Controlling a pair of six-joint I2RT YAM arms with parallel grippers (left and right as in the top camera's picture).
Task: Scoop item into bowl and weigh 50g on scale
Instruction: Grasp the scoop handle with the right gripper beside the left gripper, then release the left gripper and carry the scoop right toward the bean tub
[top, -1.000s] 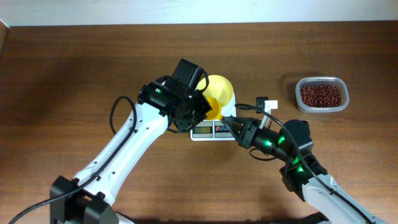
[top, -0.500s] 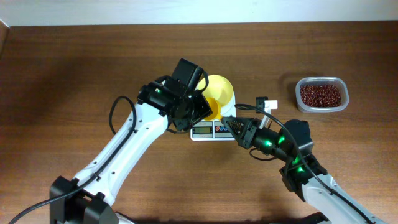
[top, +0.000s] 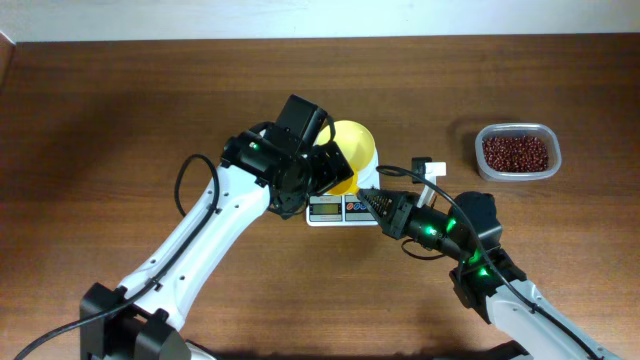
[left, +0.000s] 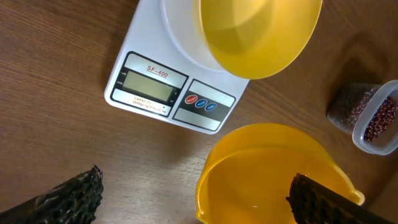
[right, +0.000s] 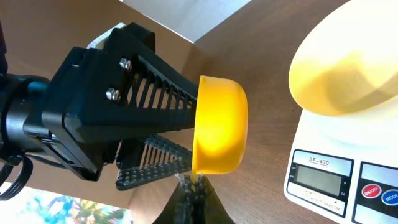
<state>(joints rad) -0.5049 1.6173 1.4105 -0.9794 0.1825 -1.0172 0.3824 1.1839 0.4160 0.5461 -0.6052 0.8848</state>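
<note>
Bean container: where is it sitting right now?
In the overhead view the clear bean container sits on the robot's right side, apart from the scale and bowl, well to their right.

**Table (top: 100, 120):** the dark brown wood grain, evenly lit, fills your overhead view. **Pale strip (top: 500, 18):** this runs beyond the table's far edge; you cannot tell whether it is wall or floor.

Overhead looks straight down on the desk (top: 120, 110), far edge at top; the left wrist view hangs close above the scale (left: 168, 81), facing down; the right wrist view skims low, close beside it; all three share scale, bowl (right: 348, 68) and scoop (left: 267, 162).
</note>
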